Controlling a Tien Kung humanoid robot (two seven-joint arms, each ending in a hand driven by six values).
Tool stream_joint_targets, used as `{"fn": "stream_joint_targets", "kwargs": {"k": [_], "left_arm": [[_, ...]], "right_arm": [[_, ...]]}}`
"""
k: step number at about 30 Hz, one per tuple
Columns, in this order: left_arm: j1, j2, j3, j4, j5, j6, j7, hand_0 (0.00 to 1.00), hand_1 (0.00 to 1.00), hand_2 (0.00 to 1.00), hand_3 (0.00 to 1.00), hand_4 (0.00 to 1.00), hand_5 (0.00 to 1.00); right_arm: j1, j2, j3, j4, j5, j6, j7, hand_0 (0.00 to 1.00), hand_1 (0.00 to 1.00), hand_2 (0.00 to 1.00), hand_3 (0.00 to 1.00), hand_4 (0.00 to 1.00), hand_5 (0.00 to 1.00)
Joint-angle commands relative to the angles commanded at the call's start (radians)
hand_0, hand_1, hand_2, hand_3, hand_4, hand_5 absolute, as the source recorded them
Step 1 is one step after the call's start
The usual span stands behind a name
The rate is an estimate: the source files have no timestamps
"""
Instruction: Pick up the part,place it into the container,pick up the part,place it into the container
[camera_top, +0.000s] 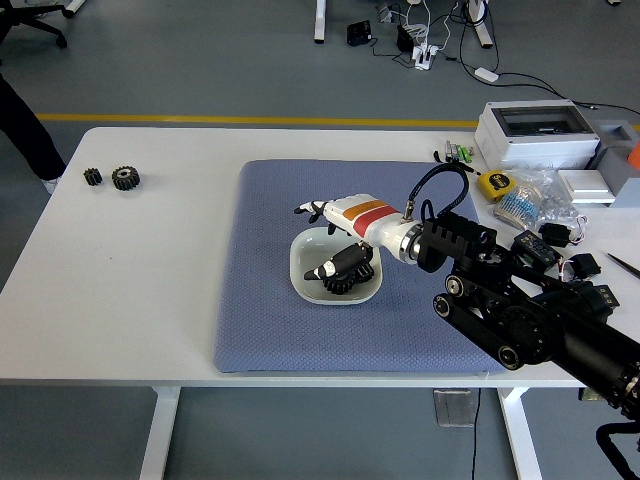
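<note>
Two small gears, the small gear (92, 176) and the bigger gear (125, 178), sit side by side way off near the far-left corner of the white table (150, 300), well apart from the bowl (305, 272). My guess is they're just being left there.

That white bowl is the container, and it sits roughly mid-way on the blue mat (270, 330), probably so it doesn't slide around when stuff gets dropped in. Inside it, toward the side nearest the arm, there are two dark gear-looking parts (348, 281), so both placements look done.

Right hand (335, 240) hovers over the bowl with its fingers spread out, some pointing past the bowl's far rim, thumb angled down at the parts. It doesn't seem to be gripping anything; looks like a let-go pose, though the thumb tip is so close to the parts I can't swear they aren't touching.

Left arm isn't visible at all. Beyond the bowl, over by the table's right edge, there's a clutter of boxes and cables (550, 200), none of it involved.
</note>
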Motion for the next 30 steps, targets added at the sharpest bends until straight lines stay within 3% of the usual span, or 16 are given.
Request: {"fn": "stream_joint_targets", "kwargs": {"k": [4,5,10,11,16,17,20,22,23,28,29,30], "left_arm": [[0.004,0.002,-0.005,0.0,0.006,0.0,0.001,0.712,0.672,0.672,0.566,0.601,0.571],[0.004,0.003,-0.006,0.0,0.007,0.0,0.0,0.711,0.672,0.672,0.567,0.602,0.571],[0.004,0.003,-0.008,0.0,0.009,0.0,-0.001,0.711,0.672,0.672,0.567,0.602,0.571],[0.004,0.003,-0.008,0.0,0.009,0.0,-0.002,0.712,0.672,0.672,0.566,0.601,0.571],[0.005,0.002,-0.005,0.0,0.006,0.0,-0.003,0.712,0.672,0.672,0.566,0.601,0.571],[0.006,0.002,-0.004,0.0,0.005,0.0,-0.003,0.712,0.672,0.672,0.566,0.602,0.571],[0.011,0.001,-0.002,0.0,0.004,0.0,-0.002,0.712,0.672,0.672,0.566,0.602,0.571],[0.014,0.001,-0.002,0.0,0.005,0.001,-0.001,0.712,0.672,0.672,0.566,0.602,0.571],[0.015,0.002,-0.002,0.0,0.005,0.001,-0.001,0.712,0.672,0.671,0.567,0.602,0.572],[0.008,0.004,0.011,0.0,-0.004,0.0,-0.007,0.712,0.672,0.671,0.567,0.602,0.572],[0.006,0.004,0.014,0.0,-0.006,0.0,-0.007,0.711,0.672,0.672,0.566,0.601,0.571],[0.005,0.005,0.016,0.0,-0.008,0.0,-0.008,0.711,0.672,0.672,0.566,0.601,0.571]], "right_arm": [[0.004,-0.044,0.06,0.033,-0.024,-0.011,-0.009,0.399,0.558,0.782,0.881,0.998,0.497],[0.004,-0.053,0.074,0.031,-0.029,-0.012,-0.012,0.397,0.552,0.761,0.822,0.998,0.5],[-0.013,-0.102,0.165,-0.024,-0.032,-0.02,-0.021,0.397,0.552,0.761,0.822,0.998,0.5],[-0.02,-0.112,0.181,-0.035,-0.019,-0.025,-0.021,0.444,0.568,0.746,0.793,0.998,0.504],[-0.104,-0.176,0.291,-0.065,0.164,-0.079,-0.011,0.444,0.568,0.746,0.793,0.998,0.504],[-0.125,-0.187,0.322,-0.062,0.203,-0.088,-0.006,0.692,0.674,0.769,0.782,0.998,0.527],[-0.189,-0.224,0.411,-0.048,0.325,-0.101,0.022,0.692,0.674,0.769,0.782,0.998,0.527],[-0.224,-0.245,0.459,-0.035,0.416,-0.093,0.04,0.692,0.674,0.769,0.782,0.998,0.527],[-0.239,-0.253,0.477,-0.027,0.455,-0.088,0.048,0.762,0.741,0.798,0.784,0.998,0.661],[-0.336,-0.293,0.573,0.043,0.663,-0.036,0.093,0.762,0.741,0.798,0.784,0.998,0.661],[-0.356,-0.3,0.591,0.057,0.709,-0.023,0.097,0.773,0.757,0.8,0.792,0.998,0.813],[-0.377,-0.306,0.609,0.073,0.754,-0.008,0.099,0.773,0.757,0.8,0.792,0.998,0.813]]}}
